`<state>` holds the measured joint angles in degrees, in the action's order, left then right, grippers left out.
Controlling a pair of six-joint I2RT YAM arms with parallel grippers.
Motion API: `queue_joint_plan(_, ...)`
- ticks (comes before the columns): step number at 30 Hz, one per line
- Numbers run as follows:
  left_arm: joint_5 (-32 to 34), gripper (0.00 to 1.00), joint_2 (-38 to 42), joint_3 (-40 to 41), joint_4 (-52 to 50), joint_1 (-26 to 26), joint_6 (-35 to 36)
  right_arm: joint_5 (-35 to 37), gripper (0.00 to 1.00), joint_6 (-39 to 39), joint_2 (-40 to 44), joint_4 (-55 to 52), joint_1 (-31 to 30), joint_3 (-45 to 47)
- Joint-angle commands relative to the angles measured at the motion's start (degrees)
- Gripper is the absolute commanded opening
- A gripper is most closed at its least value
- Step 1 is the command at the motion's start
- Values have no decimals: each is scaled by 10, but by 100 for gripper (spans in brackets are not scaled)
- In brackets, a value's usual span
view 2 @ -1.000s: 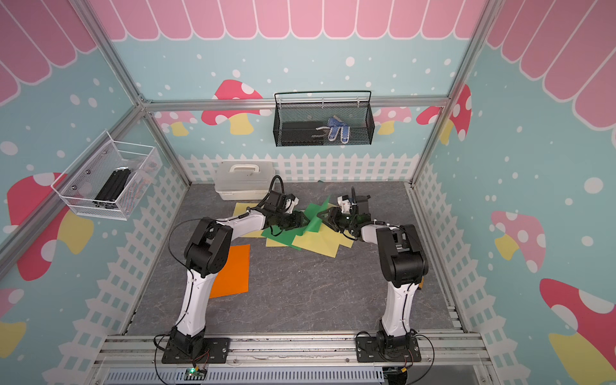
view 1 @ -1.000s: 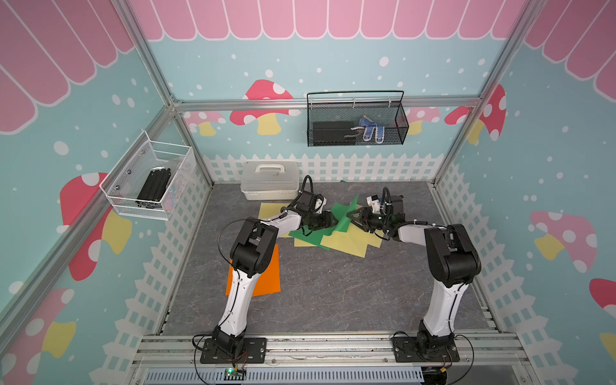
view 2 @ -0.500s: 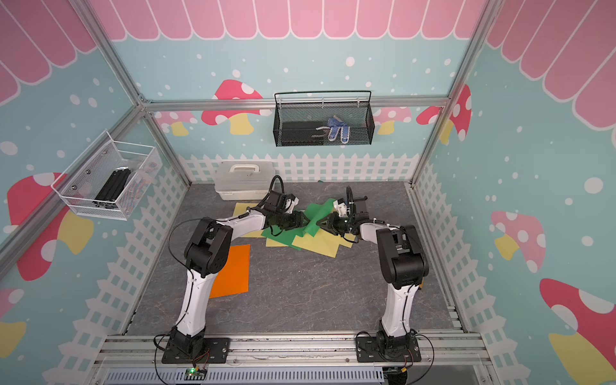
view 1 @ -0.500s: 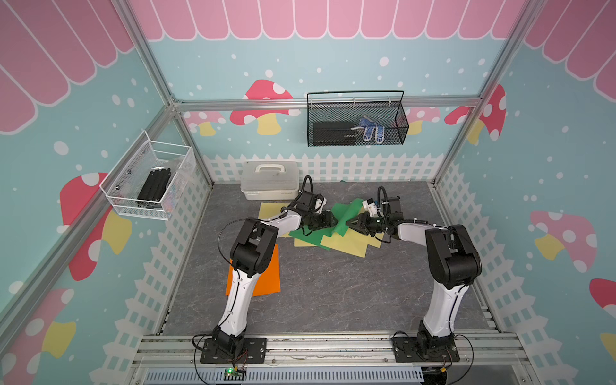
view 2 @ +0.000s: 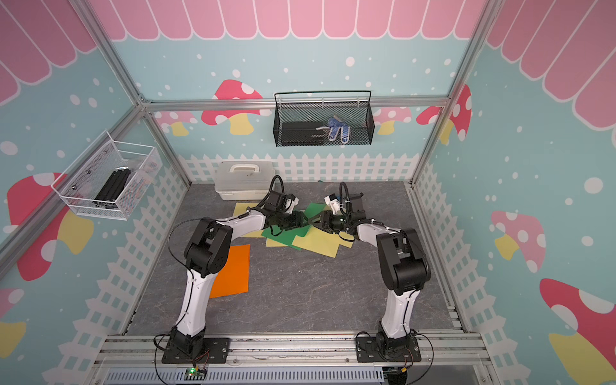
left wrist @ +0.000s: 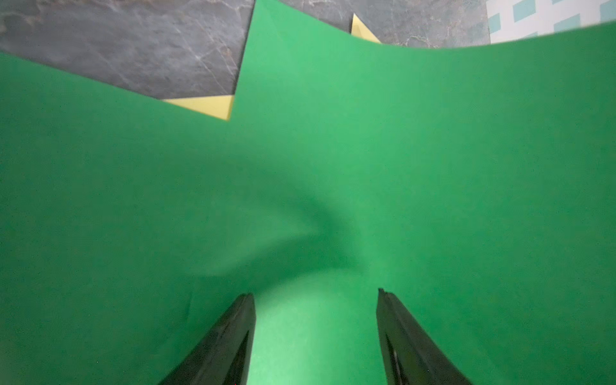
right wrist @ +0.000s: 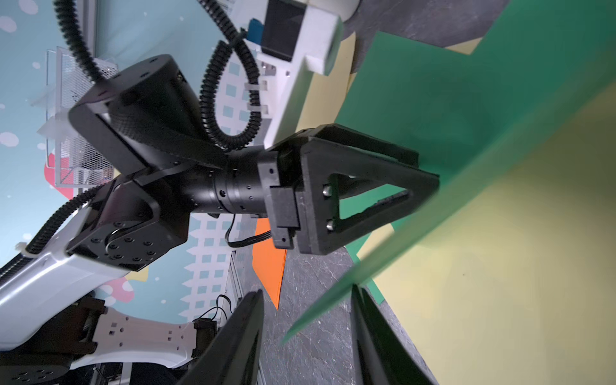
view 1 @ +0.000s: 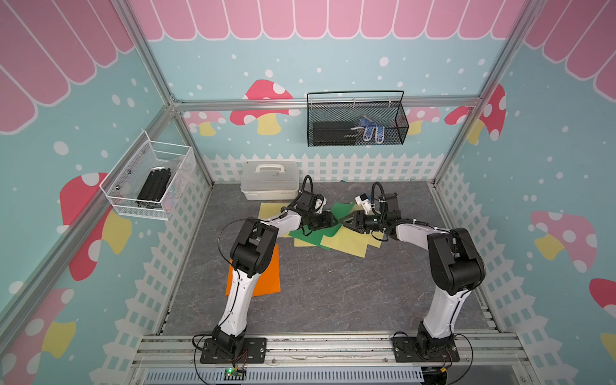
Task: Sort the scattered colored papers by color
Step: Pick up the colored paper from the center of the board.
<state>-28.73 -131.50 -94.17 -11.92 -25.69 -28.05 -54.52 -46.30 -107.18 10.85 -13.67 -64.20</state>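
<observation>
At twelve o'clock on the grey tabletop [view 1: 333, 293], the thin green paper sheet [view 1: 343, 211] curls up, its edge between the right gripper's [right wrist: 306, 291] parted jaws, the left gripper [left wrist: 315, 293] likewise spread on it; grasping seems the step in hand, needing a firm pinch before lifting clear.

You're seeing green paper [left wrist: 333, 150] across almost the whole left wrist view, soft-focus, with a dark shadowed fold near the middle. The left gripper [left wrist: 315, 295] has both black fingers [left wrist: 233, 333] apart, with green showing in the gap. Two yellow paper corners [left wrist: 210, 105] [left wrist: 363, 30] poke out past the green edges. Beyond them are the grey marbled desk [left wrist: 133, 43] and a bit of fence-print wall [left wrist: 550, 16].
</observation>
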Motion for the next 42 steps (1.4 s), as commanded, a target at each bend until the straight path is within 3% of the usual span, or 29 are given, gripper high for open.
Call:
queue_joint_plan(1, 16, 62, -39, 9, -68, -8, 7, -7, 45, 20, 8, -2, -3, -14)
queue_joint_plan(3, 15, 62, -38, 10, -69, -8, 7, 6, 43, 23, 4, -21, -3, -19)
queue_joint_plan(8, 16, 62, -38, 11, -68, -8, 8, 92, 44, 92, -12, -194, -4, -68)
queue_joint_plan(24, 16, 62, -39, 10, -68, -8, 8, 87, 48, 20, -4, -126, -5, 48)
queue_joint_plan(42, 16, 62, -34, 14, -69, -8, 11, 143, 47, 75, 11, -194, 12, 41)
